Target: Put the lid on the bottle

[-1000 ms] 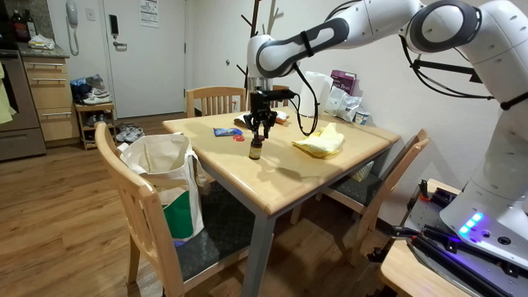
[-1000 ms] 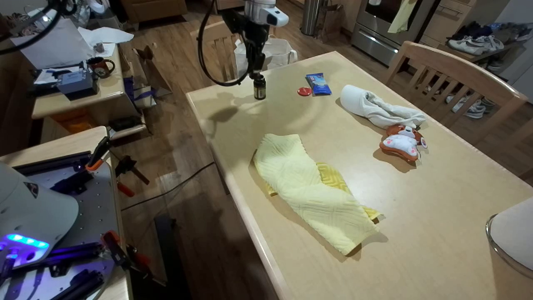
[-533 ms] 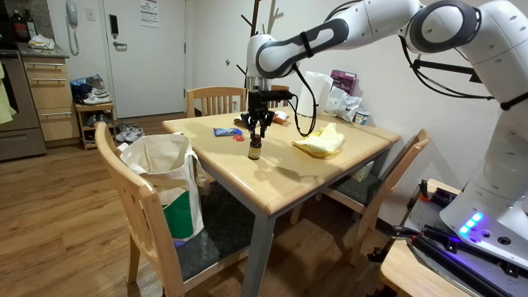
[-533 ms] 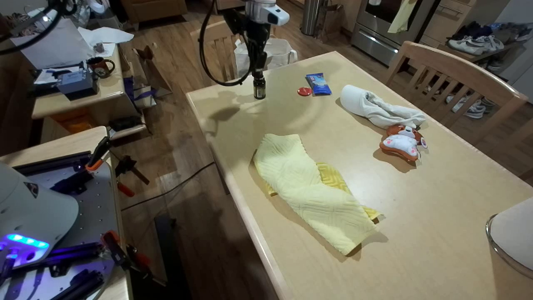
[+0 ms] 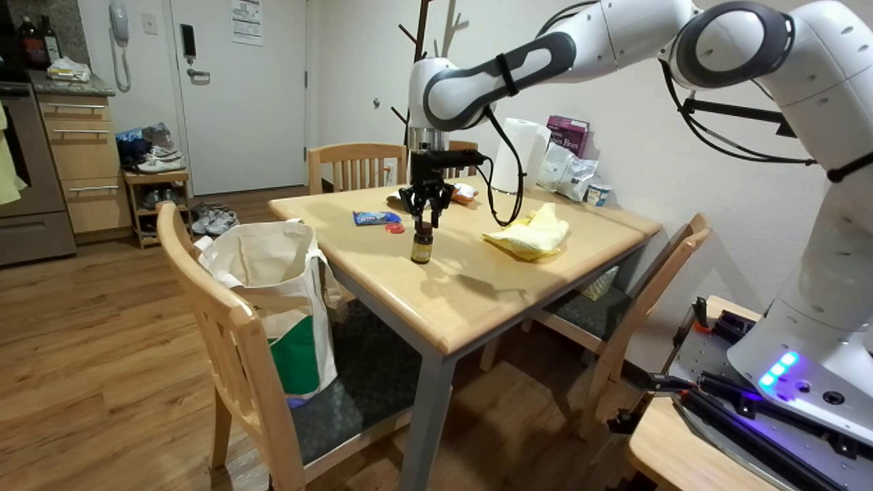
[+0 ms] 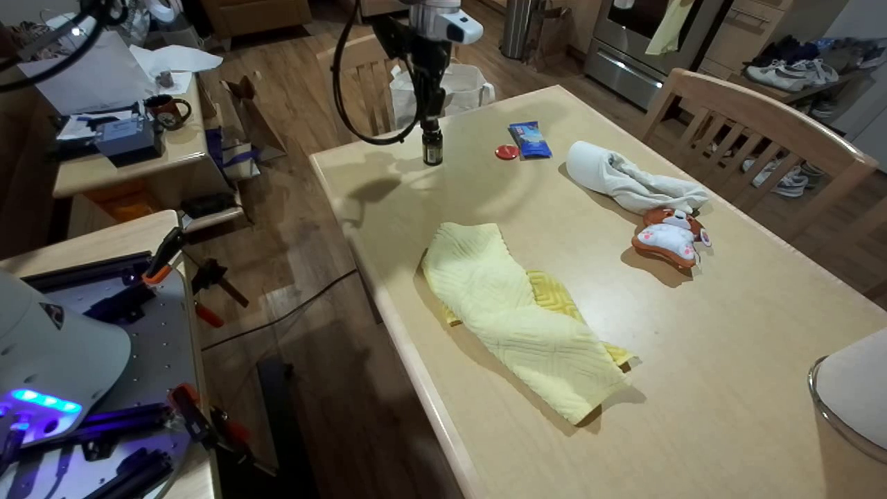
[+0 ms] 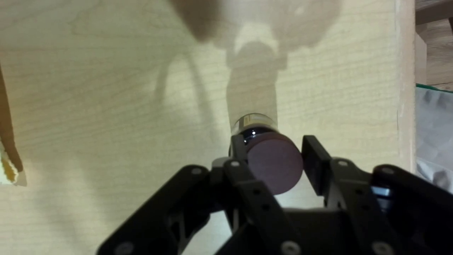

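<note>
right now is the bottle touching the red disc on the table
Apart. In an exterior view, a stretch of tabletop shows plainly between the bottle and the red disc.

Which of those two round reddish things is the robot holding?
The dark reddish-brown lid, in the gripper over the bottle; the bright red disc lies on the table beside the blue packet.

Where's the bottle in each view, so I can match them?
In an exterior view: bottle near center.
In an exterior view: bottle above center.
In the wrist view: bottle right of center, partly hidden by the lid.
Shared landmark: yellow cloth, at the wrist view's left edge.
</note>
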Action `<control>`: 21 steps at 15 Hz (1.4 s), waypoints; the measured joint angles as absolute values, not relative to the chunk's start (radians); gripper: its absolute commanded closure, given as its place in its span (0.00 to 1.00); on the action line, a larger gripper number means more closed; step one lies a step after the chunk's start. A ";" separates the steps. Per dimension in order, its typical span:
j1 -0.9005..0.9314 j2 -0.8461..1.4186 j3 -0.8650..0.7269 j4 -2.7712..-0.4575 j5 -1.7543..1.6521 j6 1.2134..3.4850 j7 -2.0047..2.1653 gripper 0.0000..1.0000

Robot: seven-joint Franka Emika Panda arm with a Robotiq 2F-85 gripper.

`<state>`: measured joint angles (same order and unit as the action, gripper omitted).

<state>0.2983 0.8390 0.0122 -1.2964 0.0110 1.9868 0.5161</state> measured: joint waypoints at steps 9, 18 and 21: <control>0.281 0.844 0.010 -1.296 0.022 1.987 0.517 0.82; 0.278 0.859 0.014 -1.296 0.053 1.987 0.516 0.02; 0.278 0.856 0.006 -1.292 0.053 1.988 0.517 0.00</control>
